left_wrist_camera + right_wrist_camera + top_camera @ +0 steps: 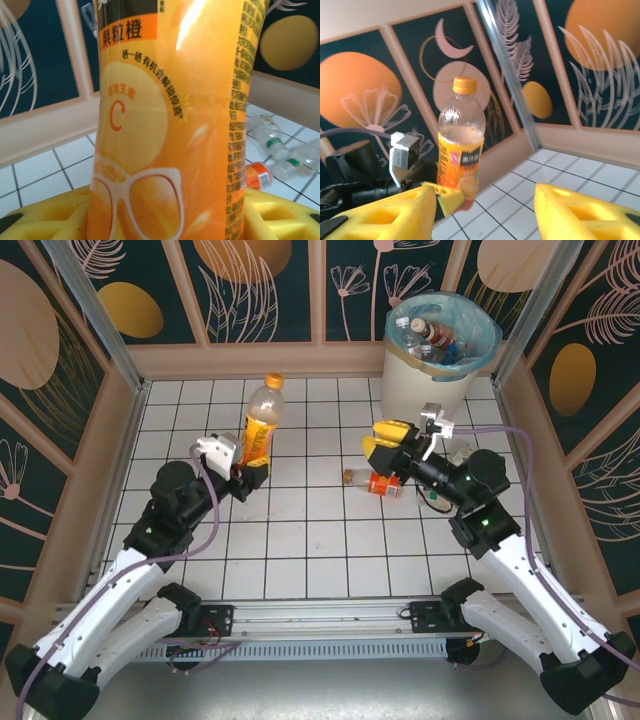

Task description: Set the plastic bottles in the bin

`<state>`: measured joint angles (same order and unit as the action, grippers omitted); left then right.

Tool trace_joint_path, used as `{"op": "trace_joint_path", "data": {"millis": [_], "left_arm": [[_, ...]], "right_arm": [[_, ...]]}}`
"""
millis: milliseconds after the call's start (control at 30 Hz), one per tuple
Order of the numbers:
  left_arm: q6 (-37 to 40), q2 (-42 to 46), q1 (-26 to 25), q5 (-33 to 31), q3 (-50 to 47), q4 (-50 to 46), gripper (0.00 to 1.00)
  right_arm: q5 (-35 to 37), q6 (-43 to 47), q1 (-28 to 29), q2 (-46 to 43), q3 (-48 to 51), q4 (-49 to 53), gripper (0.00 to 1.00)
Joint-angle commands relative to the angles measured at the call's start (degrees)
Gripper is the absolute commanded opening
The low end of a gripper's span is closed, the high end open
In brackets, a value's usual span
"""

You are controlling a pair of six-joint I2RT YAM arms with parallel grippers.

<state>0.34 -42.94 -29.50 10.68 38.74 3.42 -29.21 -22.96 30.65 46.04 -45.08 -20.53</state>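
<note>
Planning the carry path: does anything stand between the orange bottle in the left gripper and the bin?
No. The right gripper hangs open off the straight line from the orange bottle to the bin, just in front of the bin, with a small bottle lying on the tiles beneath it.

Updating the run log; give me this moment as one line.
left hand: shut on upright orange bottle | right hand: open, empty | bin: bottles inside | loose bottle: lying by right hand
</note>
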Motion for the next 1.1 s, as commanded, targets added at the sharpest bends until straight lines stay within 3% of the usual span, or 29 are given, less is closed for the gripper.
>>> {"op": "trace_joint_path", "data": {"millis": [0, 400, 733, 867, 967, 1067], "left_arm": [[5.6, 1.8, -0.9, 5.5, -1.7, 2.3, 0.27], [6.7, 2.6, -2.1, 8.0, -7.6, 5.3, 0.27], [7.3, 3.0, -2.7, 9.9, -8.9, 4.8, 0.26], [7.8, 3.1, -2.6, 9.3, -9.1, 4.5, 0.26], [7.5, 3.5, -2.6, 7.5, -9.2, 4.4, 0.29], [6.9, 4.2, -2.6, 4.8, -9.1, 4.5, 0.45]], "right_arm": [[-2.4, -2.6, 2.4, 2.0, -1.1, -7.2, 0.55], [3.6, -0.7, 10.9, 20.2, -13.5, -6.3, 0.56], [4.5, 0.3, 14.2, 27.4, -18.2, -3.9, 0.54], [3.2, 2.1, 15.3, 29.1, -20.3, -2.1, 0.4], [3.0, 3.2, 15.6, 29.0, -20.7, -1.3, 0.21], [3.3, 4.4, 15.6, 28.2, -20.8, -0.8, 0.02]]}}
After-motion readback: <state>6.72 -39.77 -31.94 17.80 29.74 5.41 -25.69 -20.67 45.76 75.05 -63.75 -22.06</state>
